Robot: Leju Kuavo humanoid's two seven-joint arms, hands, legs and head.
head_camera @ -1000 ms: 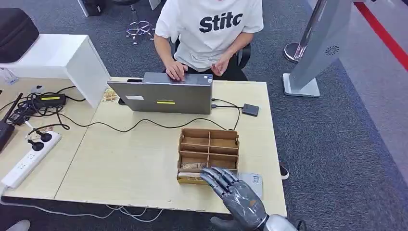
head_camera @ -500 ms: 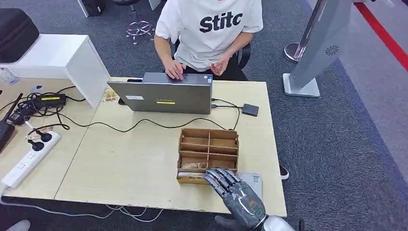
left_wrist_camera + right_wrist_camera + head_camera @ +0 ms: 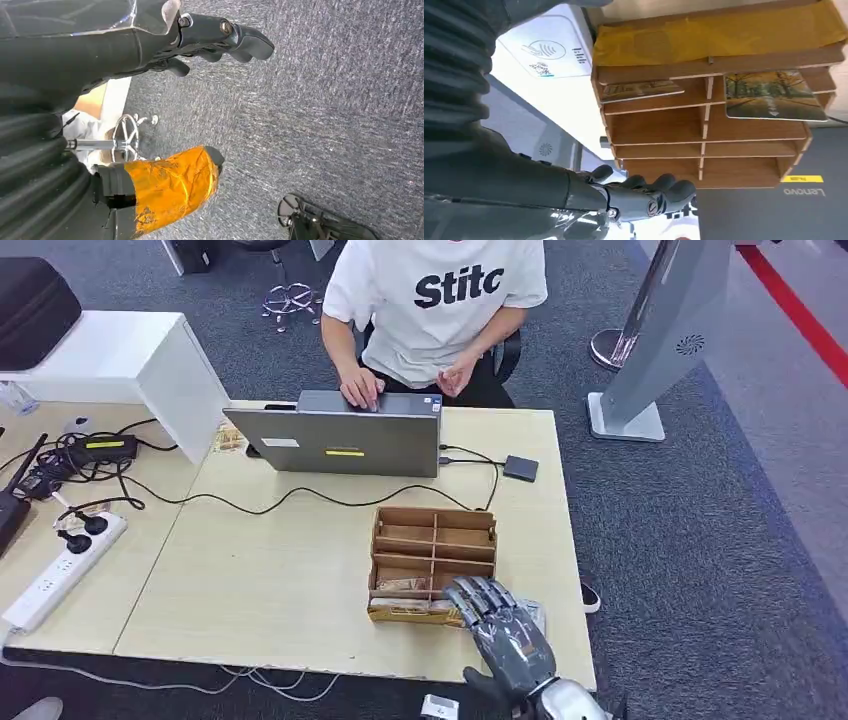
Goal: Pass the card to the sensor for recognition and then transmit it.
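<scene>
Card lies in wooden organizer front slot; right robot hand hovers beside, fingers spread, empty; sensor adjacent. Risk: fingertips catch divider, card slips

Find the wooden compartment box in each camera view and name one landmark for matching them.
Head view: the wooden box sits on the table near its front right edge, just beyond the right hand.
Left wrist view: not in it; carpet floor.
Right wrist view: the box spans the middle, with cards in its slots.
Shared landmark: the white card sensor beside the box.
</scene>
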